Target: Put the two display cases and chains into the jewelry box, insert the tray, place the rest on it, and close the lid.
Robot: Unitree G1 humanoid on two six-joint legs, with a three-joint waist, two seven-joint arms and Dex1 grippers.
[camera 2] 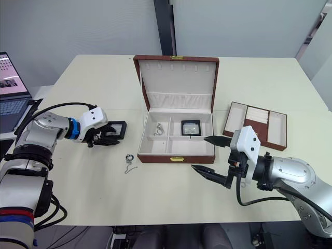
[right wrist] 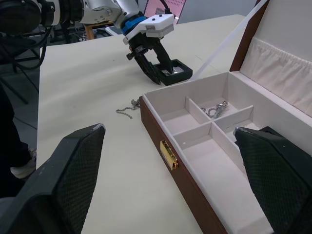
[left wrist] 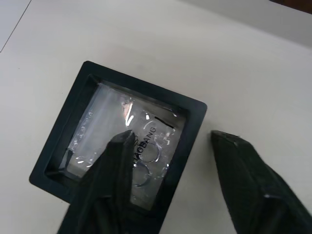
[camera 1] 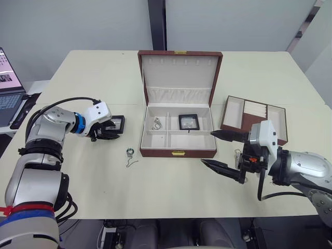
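Left end effector [left wrist: 170, 141] straddles display case [left wrist: 119, 139] edge — fingers spread.

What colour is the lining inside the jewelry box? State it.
Cream, against reddish-brown outer walls on the jewelry box; the left eye view shows it best.

Even, bright overhead light falls on the pale cream table top [camera 1: 104, 202], leaving only soft, short shadows. A faint shadow sits under the open reddish-brown jewelry box with cream lining [camera 1: 178, 152], along its front wall. The clear plastic window of the small square black-framed display case [left wrist: 127, 141] throws white glare streaks in the left wrist view, partly washing out its printed lettering. There the two black fingers [left wrist: 253, 185] of the left gripper are blurred, too close for focus. In the right wrist view the near black textured fingers [right wrist: 68, 180] look soft and bulge large.
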